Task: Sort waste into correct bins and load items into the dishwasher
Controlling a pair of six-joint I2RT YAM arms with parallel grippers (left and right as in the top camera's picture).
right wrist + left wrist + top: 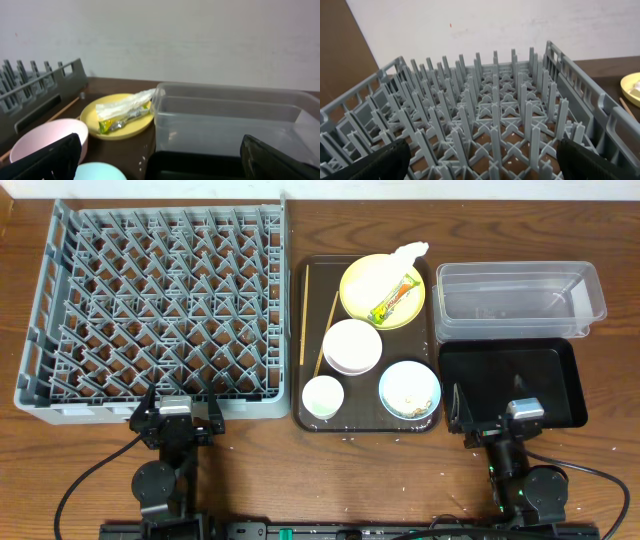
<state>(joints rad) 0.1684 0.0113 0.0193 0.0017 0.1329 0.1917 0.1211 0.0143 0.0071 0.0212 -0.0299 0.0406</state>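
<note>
The grey dish rack (160, 310) fills the left of the table; it also fills the left wrist view (485, 115). A brown tray (312, 418) holds a yellow plate (362, 280) with the green-and-yellow wrapper (393, 298) and white napkin (408, 252), a pale pink bowl (352, 346), a small white cup (322, 396), a light blue bowl (409, 389) with rice grains, and two chopsticks (304, 310). The clear tub (520, 298) and black tray (510, 380) stand at the right. My left gripper (175, 418) is open and empty before the rack. My right gripper (497, 420) is open and empty before the black tray.
Loose rice grains lie on the wood near the brown tray's front edge (350, 442). Cables run from both arm bases along the table's front edge. A white wall stands behind the table in both wrist views.
</note>
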